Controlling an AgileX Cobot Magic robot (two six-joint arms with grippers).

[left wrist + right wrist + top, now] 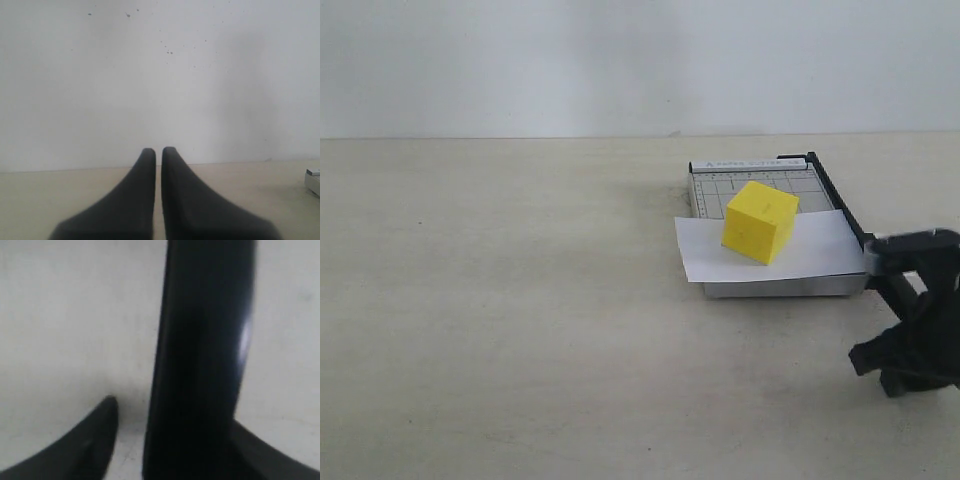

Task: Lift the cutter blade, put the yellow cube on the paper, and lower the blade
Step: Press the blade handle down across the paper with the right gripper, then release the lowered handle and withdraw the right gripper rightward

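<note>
Since the yellow cube [760, 222] already sits on the paper [705, 250], turned a little askew, what matters from where I stand is the cutter blade [840, 200]. It lies along the right edge of the grey cutter board [720, 185], down or very nearly so. I would judge it stiff and hinged at the far corner, so it swings rather than lifts. The thick rounded handle at the near end is the place to take it, though the handle looks glossy and could slip.

The right pincer [172, 415] stands around that handle with its jaws apart. One finger [95, 440] is clear of the black bar, and the other is close against it or behind it. The left pincer [158, 150] is pressed nearly together on nothing, out over the bare surface [520, 300].

The cube looks rigid and light, with flat faces that are easy to pinch. The paper is thin and flimsy — likely to slide if nudged.

Counted: one cube, one strip of paper, one board, one blade — and two pincers.
</note>
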